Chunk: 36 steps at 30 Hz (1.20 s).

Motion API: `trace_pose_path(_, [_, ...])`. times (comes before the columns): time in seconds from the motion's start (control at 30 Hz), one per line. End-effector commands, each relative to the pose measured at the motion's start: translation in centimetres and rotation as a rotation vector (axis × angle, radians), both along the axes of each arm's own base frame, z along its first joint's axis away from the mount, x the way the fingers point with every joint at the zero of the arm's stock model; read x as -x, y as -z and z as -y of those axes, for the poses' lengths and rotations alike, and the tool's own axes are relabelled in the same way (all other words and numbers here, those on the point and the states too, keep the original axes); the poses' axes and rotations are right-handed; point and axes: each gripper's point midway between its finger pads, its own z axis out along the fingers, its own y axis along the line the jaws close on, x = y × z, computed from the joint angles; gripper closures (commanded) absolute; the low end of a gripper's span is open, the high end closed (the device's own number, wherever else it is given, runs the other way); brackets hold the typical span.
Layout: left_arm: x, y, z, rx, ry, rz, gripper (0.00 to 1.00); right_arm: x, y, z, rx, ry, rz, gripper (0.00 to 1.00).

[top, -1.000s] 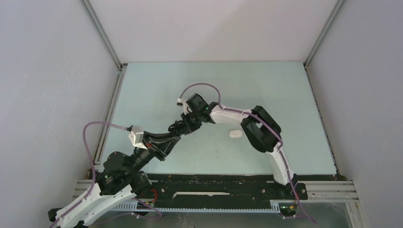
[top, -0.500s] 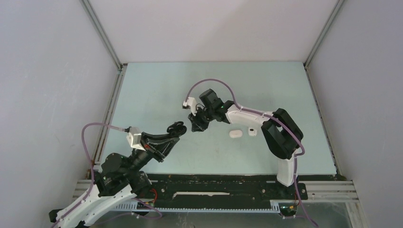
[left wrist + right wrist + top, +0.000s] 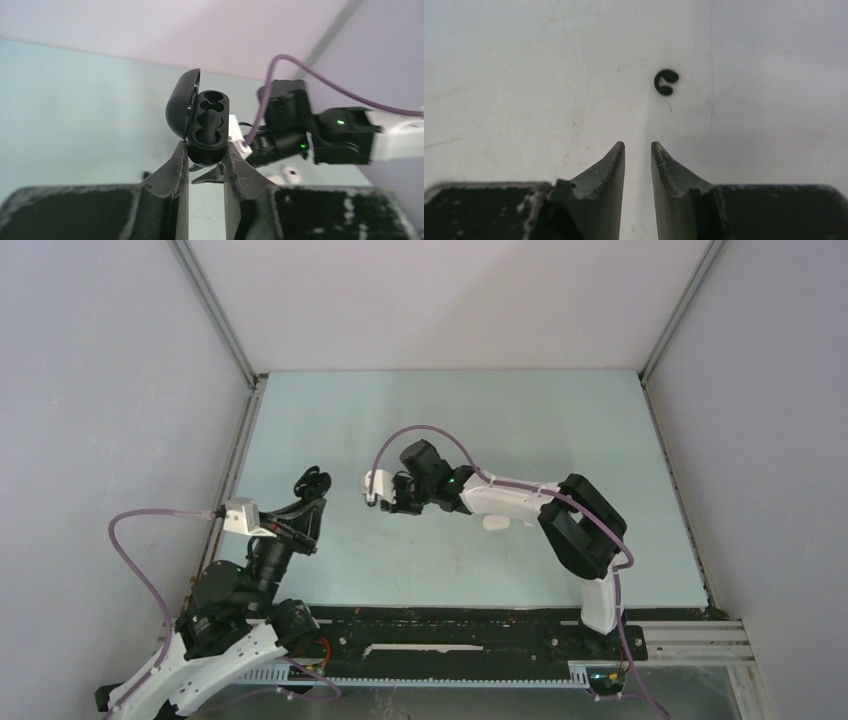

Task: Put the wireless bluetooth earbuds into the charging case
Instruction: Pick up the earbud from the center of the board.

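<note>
1. Progress: judged partway. The black charging case (image 3: 207,125) is open and presented, but only one of its wells looks empty; the lower one holds a dark piece, most likely a seated bud. Picking up and inserting the other bud, and closing, remain.
2. Left claw (image 3: 205,146): clamped on the lower body of the case and holding it clear of the bench (image 3: 560,430). In the top view it sits at about 9 o'clock from the bench centre.
3. Case appearance: a glossy black oval shell. Its hinged lid (image 3: 179,107) is swung open toward 10 o'clock, and its two rounded wells face the camera.
4. Right claw (image 3: 637,146): jaws slightly parted with nothing between them, pointing down over the bare bench near its centre.
5. Black C-shaped piece (image 3: 666,82): lies on the bench at 1 o'clock from the right claw's tips, apart from them. It is probably a black earbud, but too small to confirm.
6. White rounded piece (image 3: 290,172): rests on the bench at 4 o'clock from the case, beneath the right arm. It cannot be told whether it is a bud or a case.
</note>
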Motion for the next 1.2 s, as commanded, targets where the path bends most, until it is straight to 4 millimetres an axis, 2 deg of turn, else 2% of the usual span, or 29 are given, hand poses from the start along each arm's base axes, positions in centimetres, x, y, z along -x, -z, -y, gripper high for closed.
trace_pose_path(0.0, [-1.7, 2.2, -3.6, -0.093, -0.244, -0.066, 1.0, -2.0, -1.6, -3.2, 0.006, -0.009, 0.128, 0.71])
trace_pose_path(0.23, [-2.5, 2.1, -4.1, -0.153, -0.309, -0.067, 1.0, -2.2, -2.5, -4.7, 0.057, -0.131, 0.165, 0.69])
trace_pose_path(0.43, [-2.8, 1.4, -3.7, -0.153, -0.306, -0.053, 1.0, -2.4, -1.3, -5.1, 0.102, -0.219, 0.194, 0.7])
trace_pose_path(0.67, [-2.6, 0.9, -3.6, -0.188, -0.29, -0.041, 1.0, -3.2, 0.0, -6.6, 0.097, -0.193, 0.167, 0.73])
trace_pose_path(1.17, [-2.6, 1.9, -3.4, -0.184, -0.281, -0.043, 1.0, -3.4, 2.0, -7.7, 0.091, -0.154, 0.056, 0.75])
